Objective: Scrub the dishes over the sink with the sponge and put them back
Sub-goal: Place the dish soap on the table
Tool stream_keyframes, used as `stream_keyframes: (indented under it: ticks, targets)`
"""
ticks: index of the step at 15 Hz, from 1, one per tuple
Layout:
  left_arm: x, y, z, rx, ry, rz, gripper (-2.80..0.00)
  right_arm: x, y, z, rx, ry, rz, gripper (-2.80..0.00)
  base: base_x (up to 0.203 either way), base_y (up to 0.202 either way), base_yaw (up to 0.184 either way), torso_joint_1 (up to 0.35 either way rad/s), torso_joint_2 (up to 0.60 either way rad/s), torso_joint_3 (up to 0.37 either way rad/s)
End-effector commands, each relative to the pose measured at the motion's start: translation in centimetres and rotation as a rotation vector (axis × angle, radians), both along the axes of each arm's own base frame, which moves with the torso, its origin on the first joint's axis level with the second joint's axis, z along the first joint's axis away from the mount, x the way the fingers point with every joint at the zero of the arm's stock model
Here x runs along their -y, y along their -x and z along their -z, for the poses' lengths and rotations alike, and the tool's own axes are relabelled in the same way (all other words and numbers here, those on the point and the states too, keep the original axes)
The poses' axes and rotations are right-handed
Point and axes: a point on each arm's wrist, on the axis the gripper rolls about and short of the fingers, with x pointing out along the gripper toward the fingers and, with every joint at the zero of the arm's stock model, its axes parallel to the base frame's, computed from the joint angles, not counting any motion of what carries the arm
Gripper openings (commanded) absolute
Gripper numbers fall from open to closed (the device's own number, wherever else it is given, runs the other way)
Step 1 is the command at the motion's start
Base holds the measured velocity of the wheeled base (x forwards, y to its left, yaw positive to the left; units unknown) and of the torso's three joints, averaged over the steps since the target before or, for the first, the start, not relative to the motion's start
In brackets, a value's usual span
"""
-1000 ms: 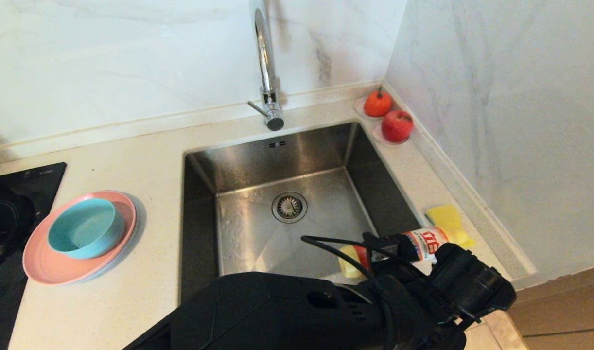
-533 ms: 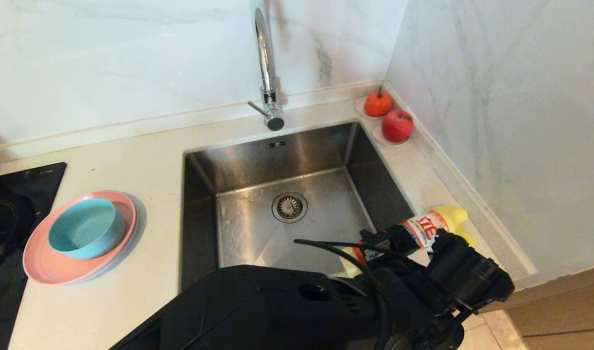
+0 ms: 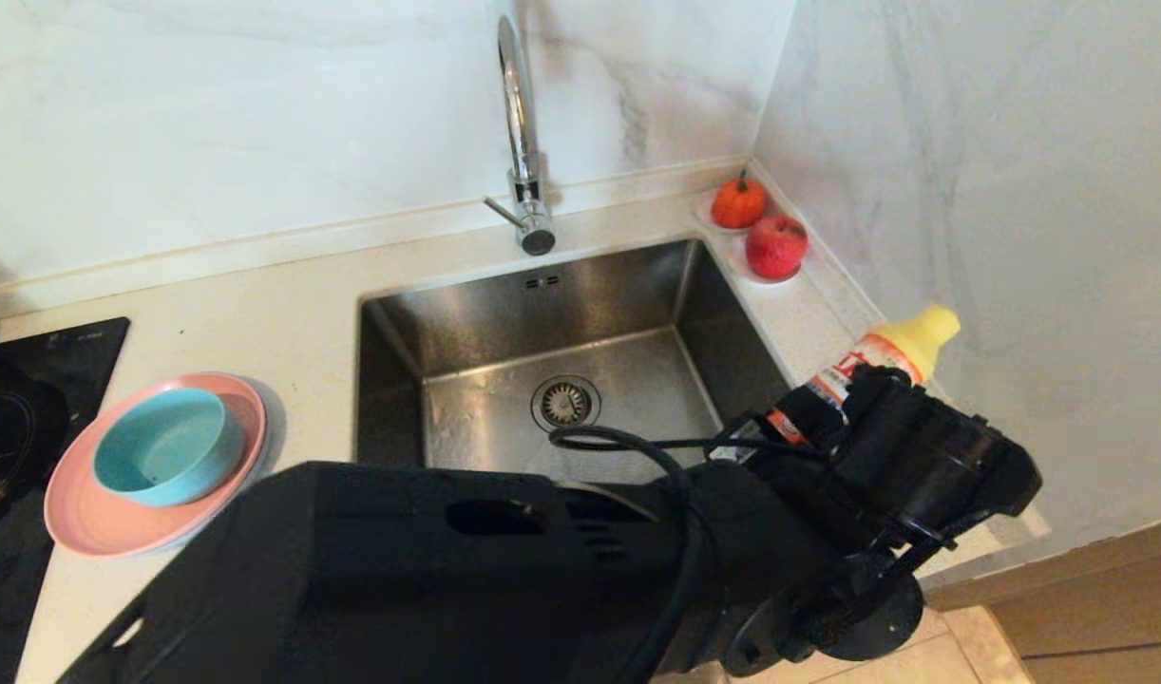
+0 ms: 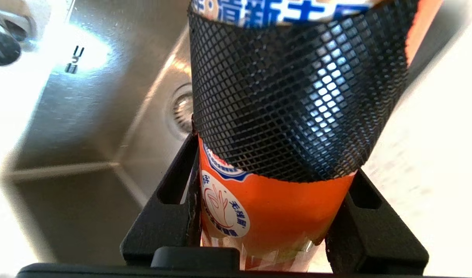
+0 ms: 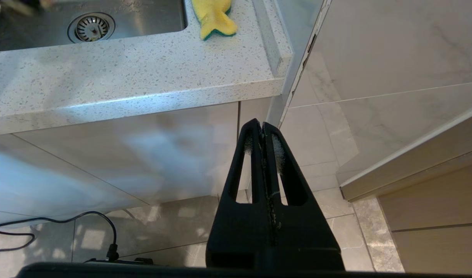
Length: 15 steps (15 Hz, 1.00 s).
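The left claw [image 3: 832,404] is clamped on an orange-labelled plastic detergent bottle with a yellow cap [image 3: 889,351], holding it tilted above the right-hand strip of the pale speckled stone bench [image 3: 286,332], cap pointing up toward the marble wall. In the left wrist view the bottle [image 4: 274,216] sits squeezed between the two black fingers [image 4: 174,208], and a black mesh sleeve [image 4: 297,96] wraps its upper body, covering much of the label.

The large rectangular stainless steel sink [image 3: 504,313] lies just left of and below that claw, its round strainer drain [image 3: 565,403] bare and the tall chrome tap [image 3: 522,133] at its back edge. The dishes are well apart from the claw, on the bench left of the sink: a small teal-blue round bowl [image 3: 167,445] sits inside a wider shallow pink round plate [image 3: 86,518]; a pale rim under the pink plate is barely visible, so a third plate cannot be made out clearly.

The small yellow sponge with a green underside [image 5: 214,17] lies on the bench at the sink's right-hand corner, seen only in the right wrist view; in the head view the left arm's black body hides it and the sink's front edge.

The right claw [image 5: 263,133] hangs above bench level in front of the cabinet, fingers pressed together on nothing.

Two red fruits on tiny white saucers [image 3: 756,228] stand in the back corner.
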Motion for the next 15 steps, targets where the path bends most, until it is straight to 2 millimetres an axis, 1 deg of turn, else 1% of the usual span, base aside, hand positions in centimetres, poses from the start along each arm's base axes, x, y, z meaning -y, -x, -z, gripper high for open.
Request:
stream_keyframes:
  ticks: [1,2,5,9,11,15]
  targets:
    - [-1.6,0.6,-4.3,0.008,0.141,0.027,-2.8,0.0,0.0,0.0,0.0,0.0,-0.001,-2.8,0.0,0.0,0.0,0.0,0.0,0.0]
    - [-2.1,0.8,-5.6,0.004,0.189,0.054,-2.8,0.0,0.0,0.0,0.0,0.0,-0.001,-2.8,0.0,0.0,0.0,0.0,0.0,0.0]
    - [-3.5,1.4,-8.7,0.011,0.289,0.086,-2.8,0.0,0.0,0.0,0.0,0.0,-0.001,-2.8,0.0,0.0,0.0,0.0,0.0,0.0]
    - [-6.4,1.9,-13.9,0.058,0.481,0.137,-2.8,0.0,0.0,0.0,0.0,0.0,-0.001,-2.8,0.0,0.0,0.0,0.0,0.0,0.0]
    - [-8.2,1.8,-16.6,0.113,0.578,0.141,-2.8,0.0,0.0,0.0,0.0,0.0,-0.001,-2.8,0.0,0.0,0.0,0.0,0.0,0.0]
    - [-12.5,2.1,-21.1,0.186,0.719,0.159,-2.8,0.0,0.0,0.0,0.0,0.0,-0.001,-2.8,0.0,0.0,0.0,0.0,0.0,0.0]
